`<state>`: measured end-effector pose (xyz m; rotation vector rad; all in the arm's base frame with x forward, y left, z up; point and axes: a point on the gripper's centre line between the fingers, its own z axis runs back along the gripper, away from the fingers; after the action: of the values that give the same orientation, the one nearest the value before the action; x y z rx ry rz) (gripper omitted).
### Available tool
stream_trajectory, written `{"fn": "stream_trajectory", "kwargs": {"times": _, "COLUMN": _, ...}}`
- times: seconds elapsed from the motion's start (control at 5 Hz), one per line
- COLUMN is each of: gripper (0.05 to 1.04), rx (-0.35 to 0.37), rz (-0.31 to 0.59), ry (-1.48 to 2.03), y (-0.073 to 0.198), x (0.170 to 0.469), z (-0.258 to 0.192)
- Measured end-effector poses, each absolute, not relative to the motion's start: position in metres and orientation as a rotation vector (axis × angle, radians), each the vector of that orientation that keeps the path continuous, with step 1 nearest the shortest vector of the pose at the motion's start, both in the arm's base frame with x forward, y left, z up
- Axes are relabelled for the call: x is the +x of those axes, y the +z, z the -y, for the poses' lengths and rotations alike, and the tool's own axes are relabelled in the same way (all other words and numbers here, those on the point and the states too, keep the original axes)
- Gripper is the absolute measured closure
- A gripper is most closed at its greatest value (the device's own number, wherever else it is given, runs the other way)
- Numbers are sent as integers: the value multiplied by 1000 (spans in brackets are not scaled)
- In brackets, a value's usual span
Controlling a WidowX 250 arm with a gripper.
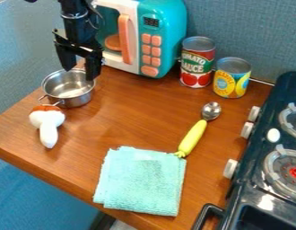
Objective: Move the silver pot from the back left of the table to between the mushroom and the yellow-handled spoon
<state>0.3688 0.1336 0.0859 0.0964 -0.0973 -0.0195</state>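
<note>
Stove (245,194) foremost, the tool (80,74) hangs, jaws spread, over the metal pot (68,91).

Teal toy microwave (165,31) with coral buttons (151,51), seemingly white-framed door (133,27).

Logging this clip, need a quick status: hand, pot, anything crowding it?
Hand open at metal pot, contact unclear. Pot upright on wooden table. White toy close by, on pot's near side.
</note>
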Motion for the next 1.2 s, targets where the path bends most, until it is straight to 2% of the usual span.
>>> {"fn": "stream_trajectory", "kwargs": {"times": 0.4, "gripper": 83, "rx": 56, "rz": 96, "ry": -15, "y": 74, "x": 373, "z": -128}}
{"fn": "stream_trajectory", "kwargs": {"times": 1.0, "gripper": 83, "rx": 67, "rz": -4, "ry": 26, "y": 39, "x": 373, "z": -134}}
{"fn": "stream_trajectory", "kwargs": {"times": 1.2, "gripper": 147, "rx": 61, "rz": -18, "ry": 32, "y": 32, "x": 373, "z": -134}}
